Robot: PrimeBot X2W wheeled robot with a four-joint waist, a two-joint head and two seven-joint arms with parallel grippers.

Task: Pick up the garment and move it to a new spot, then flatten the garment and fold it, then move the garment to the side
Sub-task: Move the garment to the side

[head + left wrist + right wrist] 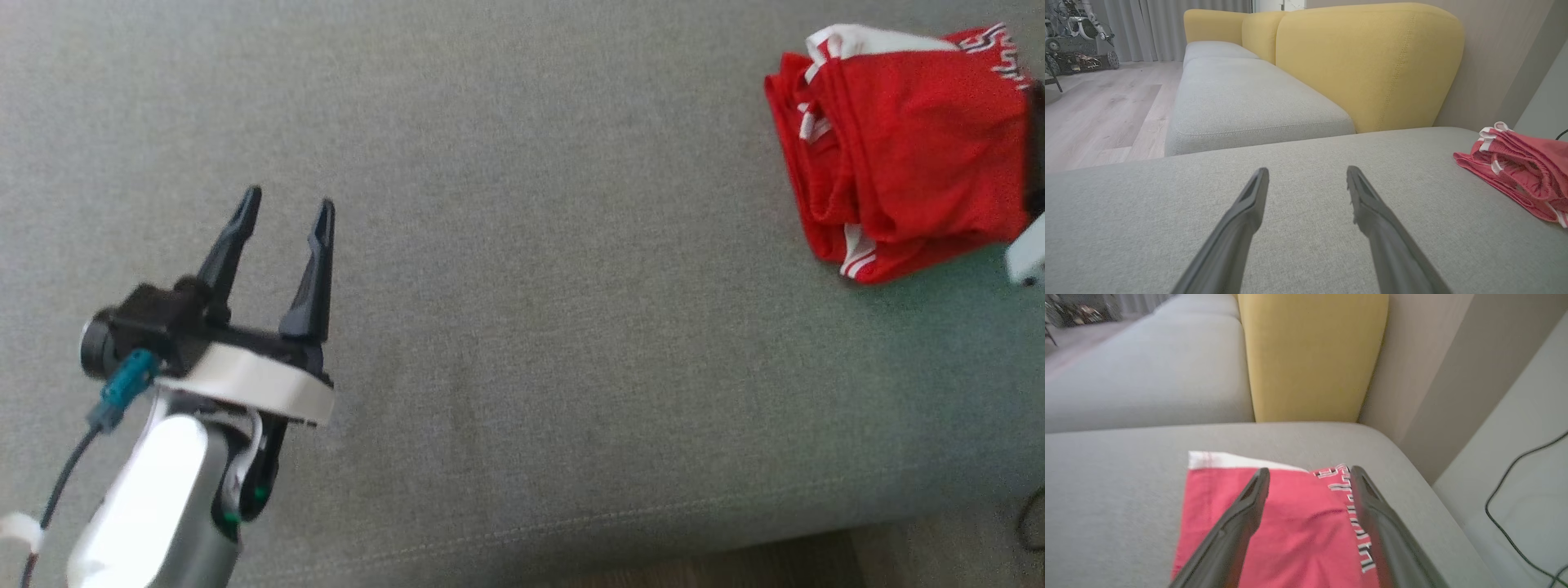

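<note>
The garment (906, 155) is red with white trim and lettering, folded into a compact bundle at the far right of the grey cushion (522, 286). It also lies at the right edge of the left wrist view (1523, 179). My right gripper (1308, 473) hovers over the garment (1298, 522) with its fingers spread and nothing between them. A pale piece of the right arm (1027, 253) shows beside the bundle. My left gripper (287, 204) stands open over bare cushion at the lower left, far from the garment.
A yellow backrest (1367, 61) rises behind the cushion, with a second grey seat (1241, 98) beside it. The cushion's front edge (571, 531) meets wooden floor. A wall and a black cable (1515, 506) lie to the garment's right.
</note>
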